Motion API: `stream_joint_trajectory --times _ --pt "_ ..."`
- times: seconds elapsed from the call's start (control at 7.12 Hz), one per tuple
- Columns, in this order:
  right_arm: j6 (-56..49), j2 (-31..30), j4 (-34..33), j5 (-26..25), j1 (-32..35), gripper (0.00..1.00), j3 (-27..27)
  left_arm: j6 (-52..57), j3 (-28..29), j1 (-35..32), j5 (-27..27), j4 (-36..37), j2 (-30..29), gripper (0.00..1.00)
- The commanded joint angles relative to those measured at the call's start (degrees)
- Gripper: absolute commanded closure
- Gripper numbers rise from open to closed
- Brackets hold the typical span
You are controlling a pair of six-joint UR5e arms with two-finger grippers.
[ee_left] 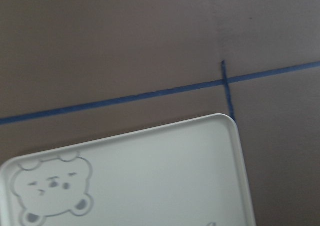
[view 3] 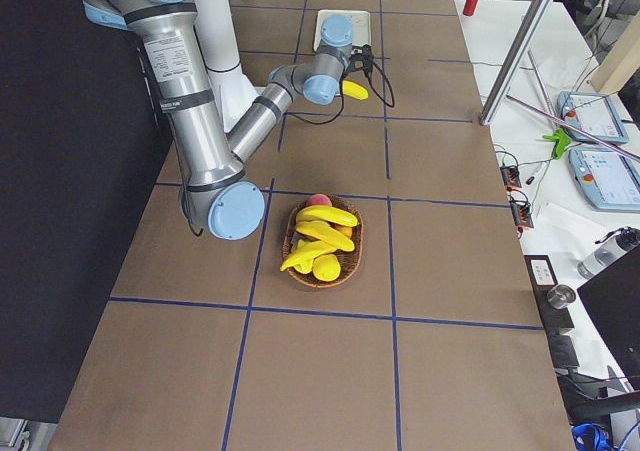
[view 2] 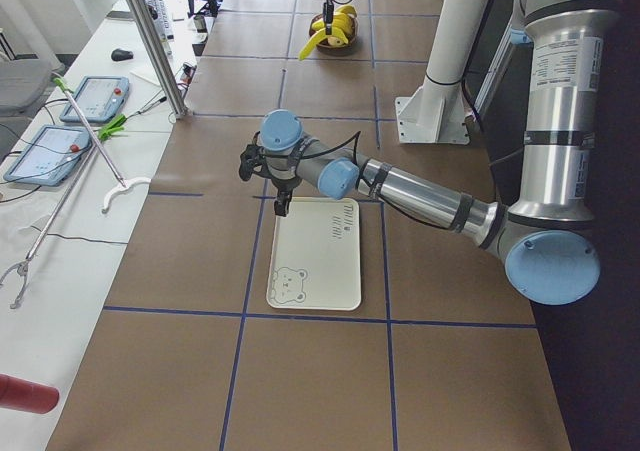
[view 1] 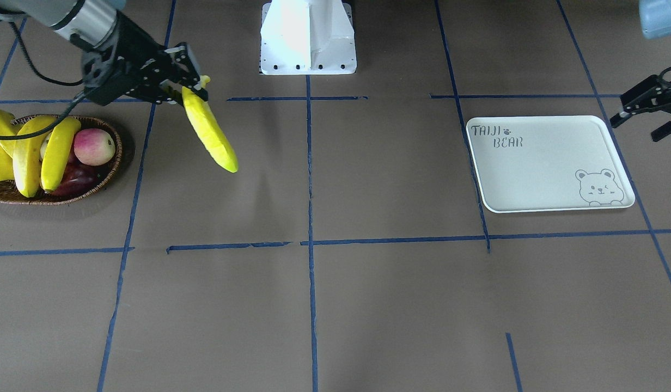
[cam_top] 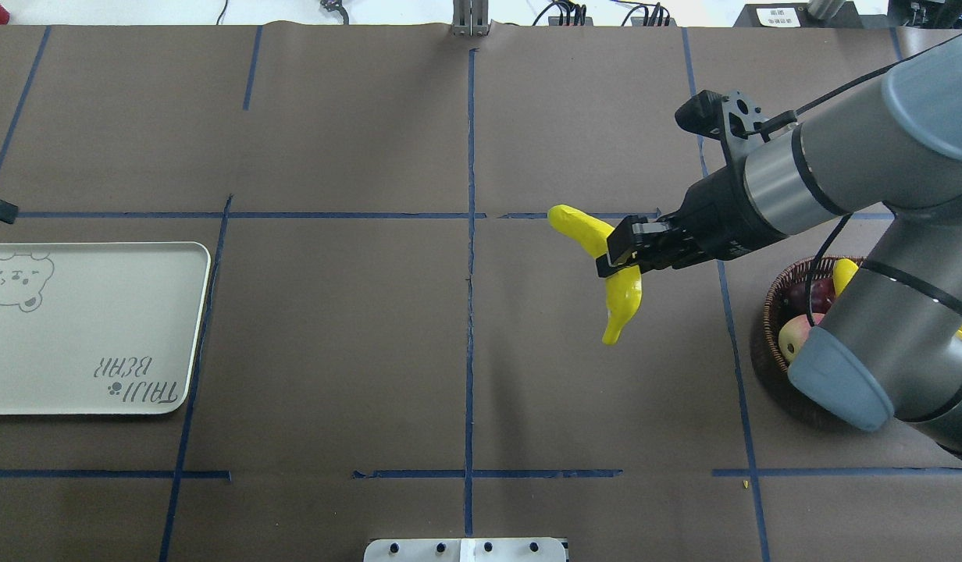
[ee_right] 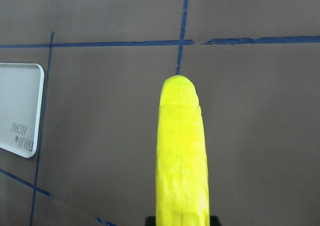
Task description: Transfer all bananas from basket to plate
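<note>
- The right gripper [view 1: 183,92] is clamped on one banana [view 1: 211,136], nearer its stem end, and holds it in the air above the brown table [view 1: 368,305]. The fruit hangs slanted, with its free tip lower.
- This banana is clear of the basket [view 1: 58,199]. It is over the table between the basket and the plate [view 1: 531,179], nearer the basket.
- The basket sits at the robot's right end of the table. The other bananas [view 1: 56,155] lie in it, beside a round pink-red fruit [view 1: 94,146] and a dark purple fruit [view 1: 74,181].
- The plate lies flat at the robot's left end, well apart from the basket, with its bear drawing and "TAIJI BEAR" lettering showing.
- The left gripper [view 1: 643,124] hovers near the plate's edge — its fingers stand apart with nothing between them.
- Blue tape lines [view 1: 309,163] cross the table in a grid.
</note>
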Motion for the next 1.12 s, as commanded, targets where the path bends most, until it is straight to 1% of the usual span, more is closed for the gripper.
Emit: stream_joint_trajectory --times 0.0,0.14,0.42,0.56,0.7,0.84,0.98 --pt "6.3 4.5 0.1 -7.0 -5.2 0.95 0.1 -40.3 -1.3 10.7 0.3 -10.7 -8.1 0.00" --pt "7.8 6.6 0.1 -10.8 -8.2 0.94 0.0 -52.6 -1.7 12.4 3.5 -11.3 -13.7 0.00" --pt "8.5 9.6 0.0 -18.9 -13.5 0.94 -0.4 -68.7 -1.2 19.2 8.1 -11.2 -22.0 0.00" --pt "8.5 10.9 1.8 -20.6 -14.6 0.93 -1.0 -74.8 -0.5 21.5 11.0 -11.2 -25.9 0.00" --pt "8.5 11.0 8.6 -23.0 -16.1 0.93 -4.3 -79.2 0.1 23.0 12.8 -11.4 -28.1 0.00" --pt "8.7 11.1 15.2 -25.2 -17.3 0.92 -7.4 -80.0 0.2 23.8 13.0 -11.5 -28.5 0.00" --pt "9.7 11.1 17.2 -26.2 -17.9 0.92 -8.3 -80.0 0.3 24.8 13.1 -11.5 -28.5 0.00"
